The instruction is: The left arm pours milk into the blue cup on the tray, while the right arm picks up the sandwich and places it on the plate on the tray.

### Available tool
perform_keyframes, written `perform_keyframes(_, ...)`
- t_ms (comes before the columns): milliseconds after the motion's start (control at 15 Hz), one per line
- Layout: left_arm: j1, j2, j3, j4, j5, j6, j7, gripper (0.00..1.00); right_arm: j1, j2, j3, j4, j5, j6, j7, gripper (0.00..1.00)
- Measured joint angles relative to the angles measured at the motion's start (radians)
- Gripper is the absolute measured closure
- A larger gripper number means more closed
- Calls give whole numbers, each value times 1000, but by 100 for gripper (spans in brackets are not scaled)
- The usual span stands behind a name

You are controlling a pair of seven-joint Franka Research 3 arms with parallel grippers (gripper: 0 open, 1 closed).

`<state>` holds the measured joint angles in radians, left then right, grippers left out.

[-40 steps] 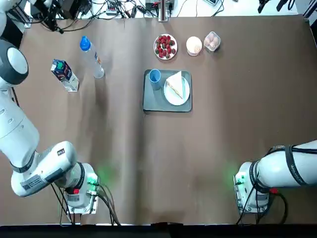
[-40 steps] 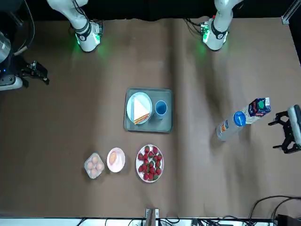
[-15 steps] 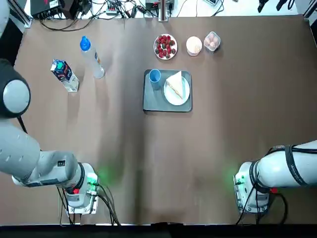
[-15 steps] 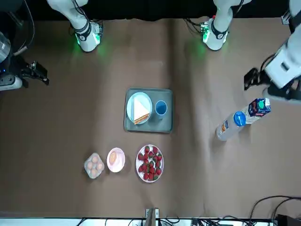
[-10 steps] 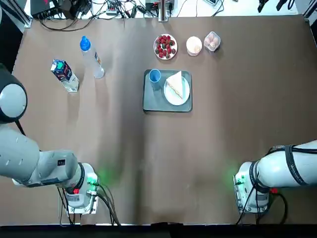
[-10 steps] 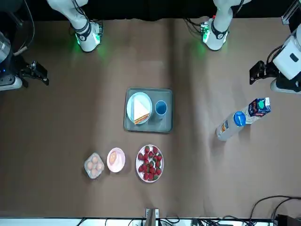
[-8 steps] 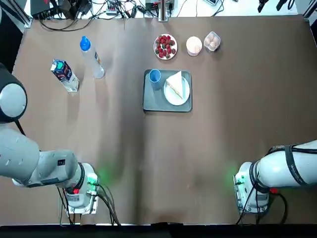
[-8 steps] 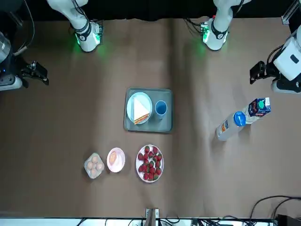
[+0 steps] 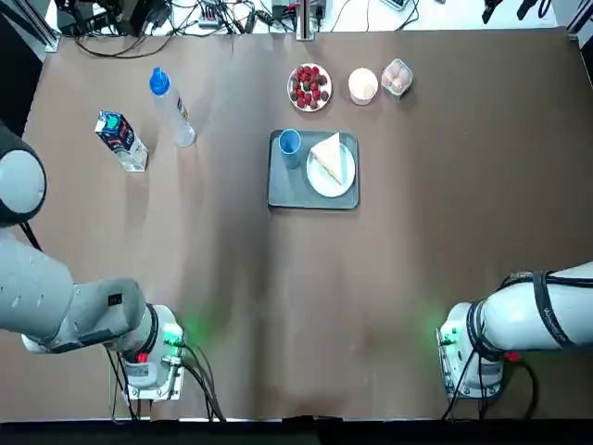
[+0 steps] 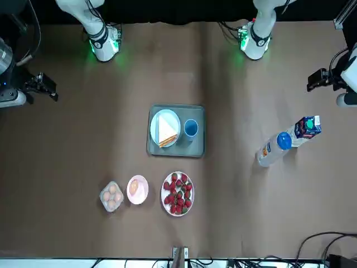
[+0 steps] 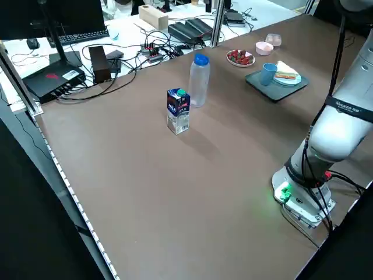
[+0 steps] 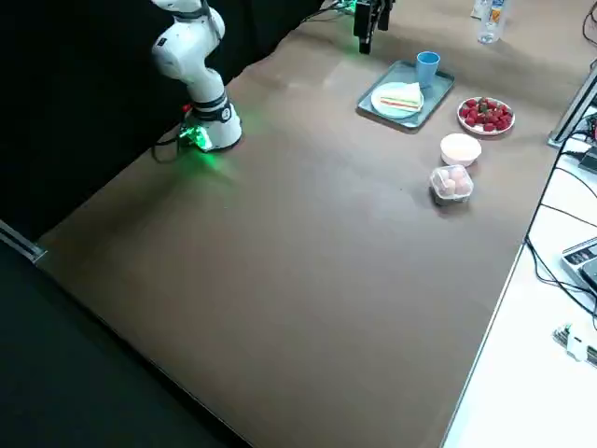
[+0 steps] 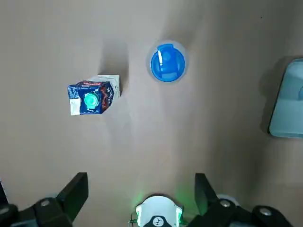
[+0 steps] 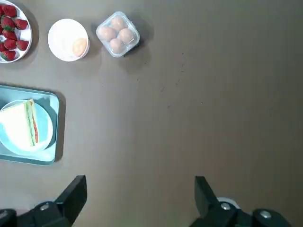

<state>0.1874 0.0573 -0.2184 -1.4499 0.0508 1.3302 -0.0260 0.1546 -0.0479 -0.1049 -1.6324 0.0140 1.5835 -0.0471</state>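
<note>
My left gripper (image 13: 141, 196) hangs spread and empty at left, the milk carton (image 9: 121, 141) standing unlifted beyond; right gripper (image 14: 141, 198) idles empty, wide apart at right; the sandwich (image 9: 330, 158) already sits plated on the tray (image 9: 286, 197), pouring apparently left to do

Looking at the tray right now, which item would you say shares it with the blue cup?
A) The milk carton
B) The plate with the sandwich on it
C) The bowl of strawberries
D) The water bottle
B: the plate bearing the sandwich sits on the tray beside the blue cup.
</note>
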Motion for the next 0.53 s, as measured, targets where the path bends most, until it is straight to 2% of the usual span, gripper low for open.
perform_keyframes(200, -31, -10, 25, 2, 0, -1, -8, 1, 0, 0, 0, 0, 0, 0, 0, 0)
perform_keyframes(400, -166, -39, 175, -12, -13, -4, -9, 1, 0, 0, 0, 0, 0, 0, 0, 0)
perform_keyframes(533, -193, -49, 205, -22, -16, -4, -9, 1, 0, 0, 0, 0, 0, 0, 0, 0)
